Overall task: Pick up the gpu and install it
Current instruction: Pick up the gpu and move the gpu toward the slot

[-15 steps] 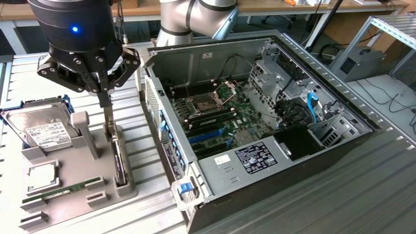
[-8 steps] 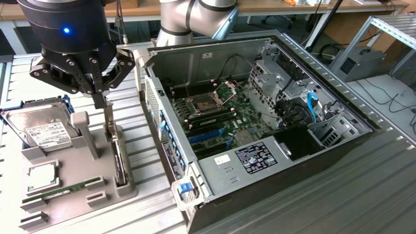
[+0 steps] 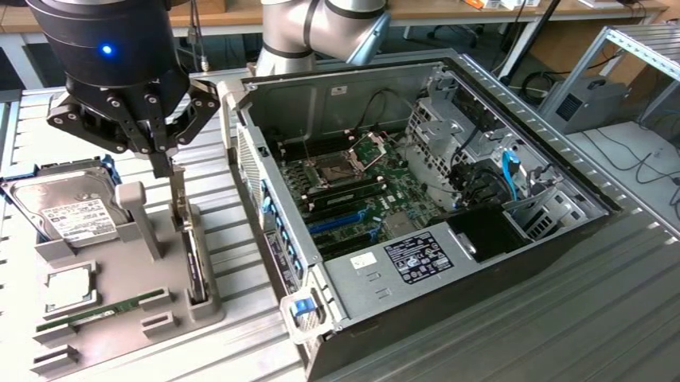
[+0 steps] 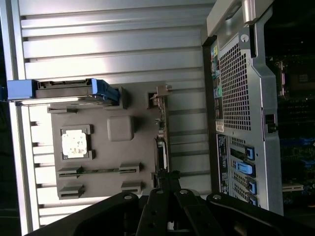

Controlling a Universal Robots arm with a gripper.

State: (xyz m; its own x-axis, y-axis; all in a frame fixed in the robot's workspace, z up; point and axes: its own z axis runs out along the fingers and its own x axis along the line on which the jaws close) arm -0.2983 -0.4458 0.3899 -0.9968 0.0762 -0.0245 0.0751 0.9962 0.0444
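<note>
At the holder [image 3: 117, 318], the hand [image 3: 162, 165] is closed and empty near the gpu [image 3: 178, 207].

Bright even light, strong glare on ribbed table [image 4: 113, 44], a few darker corners inside computer case [image 4: 238, 113]

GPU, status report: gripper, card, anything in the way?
Gripper shut and empty near gpu top edge. Gpu on edge in grey holder, not lifted. Hard drive alongside, apart from the card.
</note>
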